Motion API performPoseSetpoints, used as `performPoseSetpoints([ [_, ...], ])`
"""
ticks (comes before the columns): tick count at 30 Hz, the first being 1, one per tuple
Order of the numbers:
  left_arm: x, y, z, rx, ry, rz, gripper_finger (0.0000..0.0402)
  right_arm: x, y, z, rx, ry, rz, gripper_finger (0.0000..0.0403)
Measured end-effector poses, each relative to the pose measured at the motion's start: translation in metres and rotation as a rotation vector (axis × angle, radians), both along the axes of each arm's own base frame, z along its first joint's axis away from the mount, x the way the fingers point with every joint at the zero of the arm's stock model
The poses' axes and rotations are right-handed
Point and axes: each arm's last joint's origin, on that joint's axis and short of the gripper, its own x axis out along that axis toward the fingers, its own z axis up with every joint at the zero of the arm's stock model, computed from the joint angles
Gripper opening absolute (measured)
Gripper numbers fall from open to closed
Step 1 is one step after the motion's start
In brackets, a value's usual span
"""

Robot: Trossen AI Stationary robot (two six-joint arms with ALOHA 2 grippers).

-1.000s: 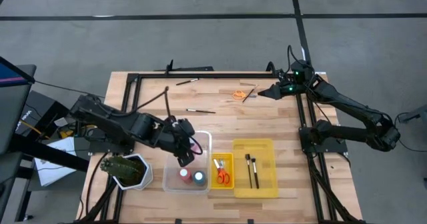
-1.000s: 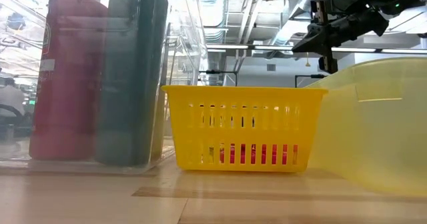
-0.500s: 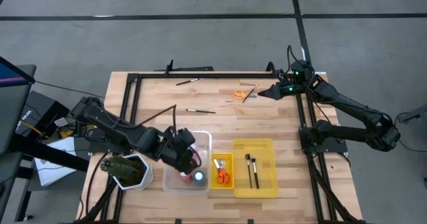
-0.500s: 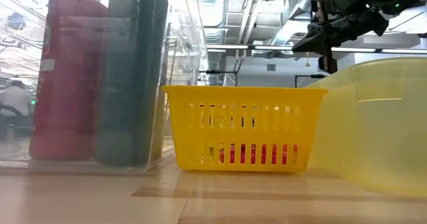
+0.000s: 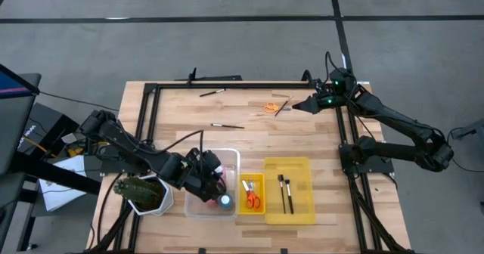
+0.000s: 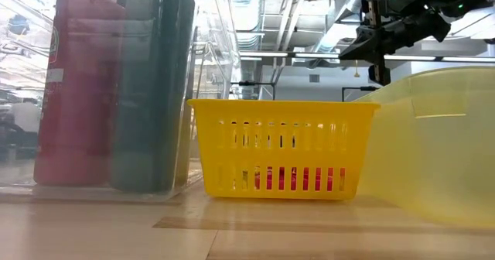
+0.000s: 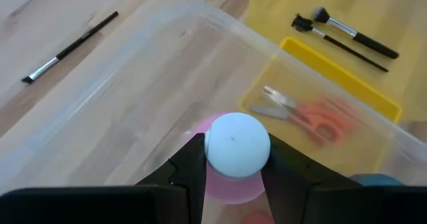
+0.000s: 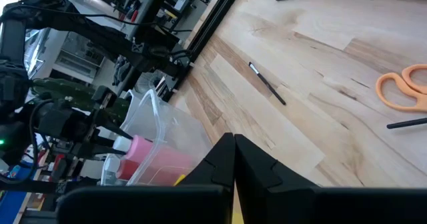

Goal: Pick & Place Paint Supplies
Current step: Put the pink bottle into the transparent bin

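While the light wooden table [image 5: 249,144] carried everything, the sorting looked about half done. Left arm's fingers [image 7: 231,159] were clamped on a pink paint bottle with a pale blue cap [image 7: 236,145], held low inside the clear plastic bin [image 5: 231,159] beside a red bottle [image 6: 77,90] and a dark blue bottle [image 6: 151,86]. Right arm's fingers [image 8: 233,157] were pressed together, empty, hovering near the table's far right edge. Red-handled scissors [image 5: 251,197] lay in the small yellow basket [image 5: 261,180]; two black brushes [image 5: 285,192] lay in the yellow tray [image 5: 304,167]. Orange-handled scissors [image 5: 270,106] and three thin dark paintbrushes [image 5: 227,125] remained loose on the table.
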Motion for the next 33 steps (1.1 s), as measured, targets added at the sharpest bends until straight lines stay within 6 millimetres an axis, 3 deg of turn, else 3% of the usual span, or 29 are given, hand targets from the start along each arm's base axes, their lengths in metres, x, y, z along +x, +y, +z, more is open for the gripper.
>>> performPoseSetpoints([
  [26, -0.019, -0.029, -0.028, 0.011, -0.074, -0.034, 0.0106, 0.0, 0.0, 0.0, -0.021, 0.005, -0.003, 0.0],
  [28, -0.02, -0.029, -0.029, 0.01, -0.074, -0.036, 0.0119, 0.0, 0.0, 0.0, -0.022, 0.005, -0.004, 0.0],
  [33, -0.02, -0.029, -0.029, 0.009, -0.072, -0.037, 0.0196, 0.0, 0.0, 0.0, -0.025, 0.005, -0.002, 0.0],
])
